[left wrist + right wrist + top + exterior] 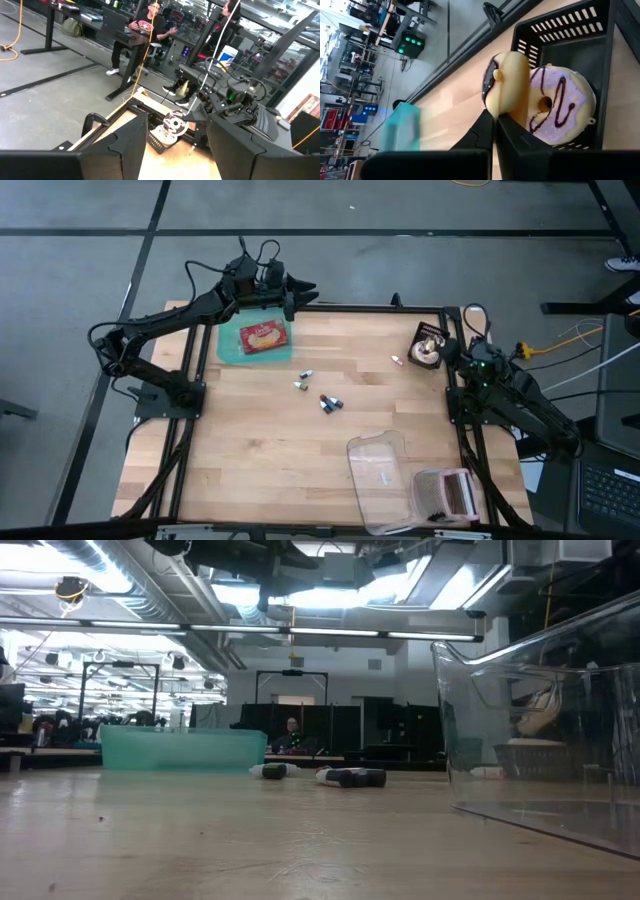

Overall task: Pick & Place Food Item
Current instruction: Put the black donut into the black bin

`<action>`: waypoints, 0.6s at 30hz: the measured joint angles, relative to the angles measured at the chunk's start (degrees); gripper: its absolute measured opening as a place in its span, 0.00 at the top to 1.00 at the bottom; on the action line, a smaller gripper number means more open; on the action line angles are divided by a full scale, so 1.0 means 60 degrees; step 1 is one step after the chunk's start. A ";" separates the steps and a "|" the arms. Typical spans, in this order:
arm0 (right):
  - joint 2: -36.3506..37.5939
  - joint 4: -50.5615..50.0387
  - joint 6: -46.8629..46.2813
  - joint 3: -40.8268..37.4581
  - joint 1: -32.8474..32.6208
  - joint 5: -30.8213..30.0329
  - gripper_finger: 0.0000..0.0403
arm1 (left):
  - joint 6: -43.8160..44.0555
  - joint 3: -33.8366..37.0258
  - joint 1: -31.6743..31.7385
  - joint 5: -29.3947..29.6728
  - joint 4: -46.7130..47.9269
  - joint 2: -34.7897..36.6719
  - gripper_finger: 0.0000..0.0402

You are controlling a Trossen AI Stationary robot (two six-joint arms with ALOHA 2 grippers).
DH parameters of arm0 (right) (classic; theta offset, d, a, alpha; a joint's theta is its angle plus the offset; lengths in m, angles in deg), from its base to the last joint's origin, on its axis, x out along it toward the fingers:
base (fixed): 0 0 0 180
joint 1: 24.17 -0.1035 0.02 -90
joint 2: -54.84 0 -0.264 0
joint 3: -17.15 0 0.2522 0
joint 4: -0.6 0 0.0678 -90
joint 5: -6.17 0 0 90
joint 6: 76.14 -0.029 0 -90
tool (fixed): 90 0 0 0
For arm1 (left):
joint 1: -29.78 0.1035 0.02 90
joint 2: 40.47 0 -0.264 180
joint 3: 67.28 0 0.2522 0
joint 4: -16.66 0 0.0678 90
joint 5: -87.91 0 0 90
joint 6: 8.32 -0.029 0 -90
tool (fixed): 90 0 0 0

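A red and yellow food packet [263, 337] lies in a teal tray [228, 348] at the table's far left. My left gripper [177, 150] hangs open and level above the far edge beside that tray, nothing between its fingers. At the far right stands a black basket [570, 30] holding a purple-iced donut [565, 107] with a cream donut [512, 85] held above it. My right gripper [495, 125] is shut, and its tips pinch the cream donut. My right gripper's shut fingertips [490, 116] hold the cream donut by its rim [507, 107] above the basket. The donut's edge sits between the fingers.
Several small bottles [330, 402] lie scattered mid-table. A clear plastic container [380, 475] lies near the front right, with a brush-like item [448, 494] beside it. A small piece [397, 360] lies left of the basket. People sit in the room beyond the table.
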 joint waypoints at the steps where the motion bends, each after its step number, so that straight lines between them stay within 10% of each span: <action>1: 0.0000 0.0009 -0.0002 0.0000 -0.0002 -0.0037 0.99 | 0.0000 0.0000 0.0000 0.0000 0.0000 0.0000 0.51; 18: 0.0000 0.0177 -0.0543 0.0015 0.0005 -0.0750 0.99 | 0.0000 0.0003 0.0000 0.0000 0.0000 0.0000 0.51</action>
